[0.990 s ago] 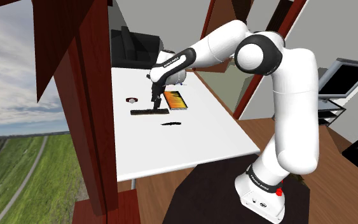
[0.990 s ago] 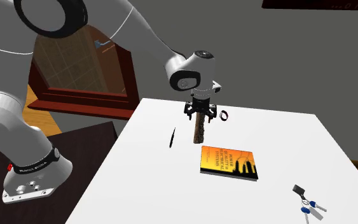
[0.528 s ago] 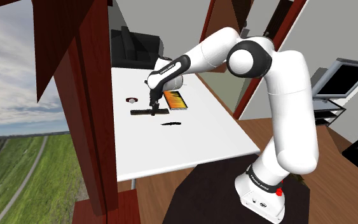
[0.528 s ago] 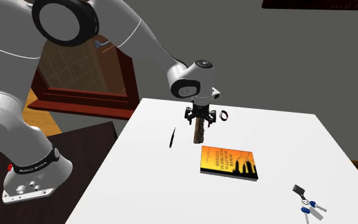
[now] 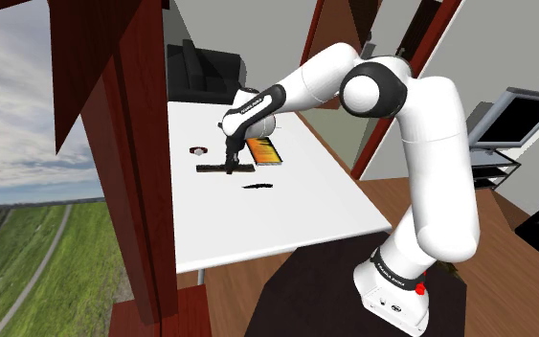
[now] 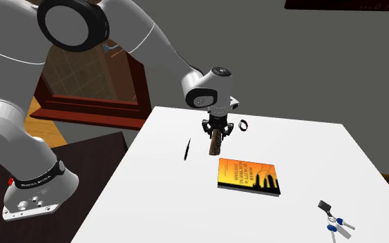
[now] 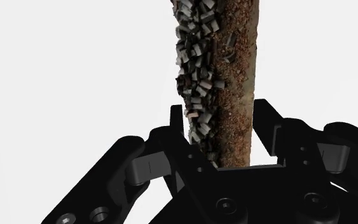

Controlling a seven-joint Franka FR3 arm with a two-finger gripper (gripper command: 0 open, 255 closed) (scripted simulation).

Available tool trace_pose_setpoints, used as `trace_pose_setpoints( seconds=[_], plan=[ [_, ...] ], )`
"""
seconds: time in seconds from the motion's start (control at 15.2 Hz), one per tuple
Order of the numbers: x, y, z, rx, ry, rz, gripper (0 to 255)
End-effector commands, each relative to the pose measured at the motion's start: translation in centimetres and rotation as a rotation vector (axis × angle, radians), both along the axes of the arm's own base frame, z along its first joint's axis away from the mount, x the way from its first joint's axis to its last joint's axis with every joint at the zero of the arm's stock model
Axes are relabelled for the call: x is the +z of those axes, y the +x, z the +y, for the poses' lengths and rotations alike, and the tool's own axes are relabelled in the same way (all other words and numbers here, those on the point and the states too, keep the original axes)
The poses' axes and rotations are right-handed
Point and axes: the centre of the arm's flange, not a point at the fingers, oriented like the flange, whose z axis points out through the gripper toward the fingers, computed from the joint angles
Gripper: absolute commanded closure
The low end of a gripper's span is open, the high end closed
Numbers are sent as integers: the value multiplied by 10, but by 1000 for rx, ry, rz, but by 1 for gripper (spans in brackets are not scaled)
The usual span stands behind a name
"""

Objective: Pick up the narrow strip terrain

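End effector [image 7: 220,130] open, around brown-grey strip [image 7: 225,57] near its middle. Strip flat on white tabletop [image 6: 310,152], near book [image 6: 248,176]. Squeeze firm, lift straight up, slow; watch for dip at either end.

Flat, even light. The desk [image 7: 56,76] glares plain white in the wrist view, the strip [image 7: 228,76] sharp-grained. Shoulder view is brightest at 9 o'clock, in the sky [image 5: 18,96].
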Motion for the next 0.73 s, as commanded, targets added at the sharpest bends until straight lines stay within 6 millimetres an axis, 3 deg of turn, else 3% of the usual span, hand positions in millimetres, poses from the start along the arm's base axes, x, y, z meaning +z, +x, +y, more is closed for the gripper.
trace_pose_setpoints(
  seconds=[0.0, 0.2, 0.66],
  plan=[
    [0, 0, 0, 0, 0, 0, 255],
    [0, 1, 1, 0, 0, 0, 255],
    [37, 1, 1, 0, 0, 0, 255]
  ],
)
